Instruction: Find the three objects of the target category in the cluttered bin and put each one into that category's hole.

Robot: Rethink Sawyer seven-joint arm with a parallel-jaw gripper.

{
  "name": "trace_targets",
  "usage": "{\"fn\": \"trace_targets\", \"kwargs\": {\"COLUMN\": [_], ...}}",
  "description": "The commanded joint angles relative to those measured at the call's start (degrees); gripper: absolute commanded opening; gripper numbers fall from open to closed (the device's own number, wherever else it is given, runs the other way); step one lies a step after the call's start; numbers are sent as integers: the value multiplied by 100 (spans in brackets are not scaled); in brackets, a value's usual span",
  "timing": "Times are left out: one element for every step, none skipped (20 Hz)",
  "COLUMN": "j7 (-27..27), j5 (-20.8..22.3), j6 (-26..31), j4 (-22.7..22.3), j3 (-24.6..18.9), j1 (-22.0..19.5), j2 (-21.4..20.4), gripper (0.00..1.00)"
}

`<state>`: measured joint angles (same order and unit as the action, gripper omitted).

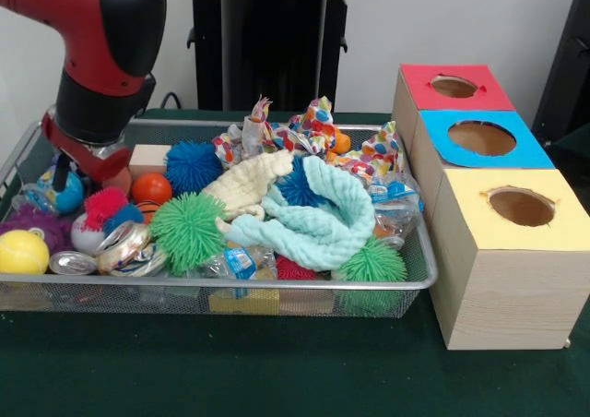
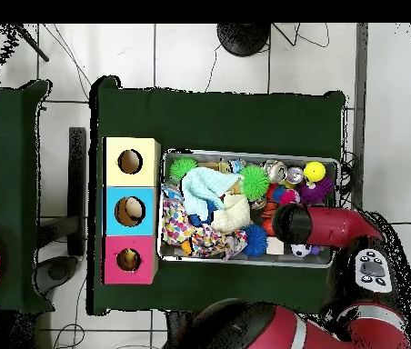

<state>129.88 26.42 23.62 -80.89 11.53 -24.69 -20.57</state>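
Note:
The wire mesh bin [image 1: 417, 283] is heaped with clutter. In it lie a green spiky ball [image 1: 187, 231], a blue spiky ball [image 1: 193, 165], an orange ball [image 1: 151, 188], a yellow ball [image 1: 22, 251], crushed cans [image 1: 124, 248], a mint cloth [image 1: 318, 219], a cream cloth [image 1: 247, 182] and a plastic bottle [image 1: 235, 263]. My gripper [image 1: 66, 179] reaches down into the bin's left end, beside a blue globe ball [image 1: 64, 194] and a wooden block [image 1: 147, 157]. The wrist hides what it touches. In the overhead view the arm's end [image 2: 293, 223] covers that part of the bin [image 2: 245, 153].
Three wooden boxes with holes stand in a row right of the bin: red top [image 1: 498, 92], blue top [image 1: 530, 154], yellow top [image 1: 470, 228]. From above they are the yellow [image 2: 147, 147], blue [image 2: 147, 195] and red [image 2: 145, 273] boxes. A black stand [image 1: 267, 39] rises behind the bin.

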Motion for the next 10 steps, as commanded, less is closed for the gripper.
{"fn": "trace_targets", "kwargs": {"j7": [-688,-898,-1187,-1421,-1634,-1801,-1936,-2006,-2109,-2272], "j5": [368,430,469,515,561,617,666,743,793,827], "j6": [-175,-139,-77,-69,-53,-14,64,34,56,173], "j4": [531,480,365,234,146,117,152,192,248,321], "j3": [-844,-962,-1177,-1378,-1578,-1738,-1866,-2006,-2153,-2303], "j1": [28,-19,-135,-247,-372,-483,-589,-719,-830,-949], "j2": [429,322,158,16,-68,-60,25,149,260,383], "gripper": [100,100,100,100,100,100,100,100,100,100]}}
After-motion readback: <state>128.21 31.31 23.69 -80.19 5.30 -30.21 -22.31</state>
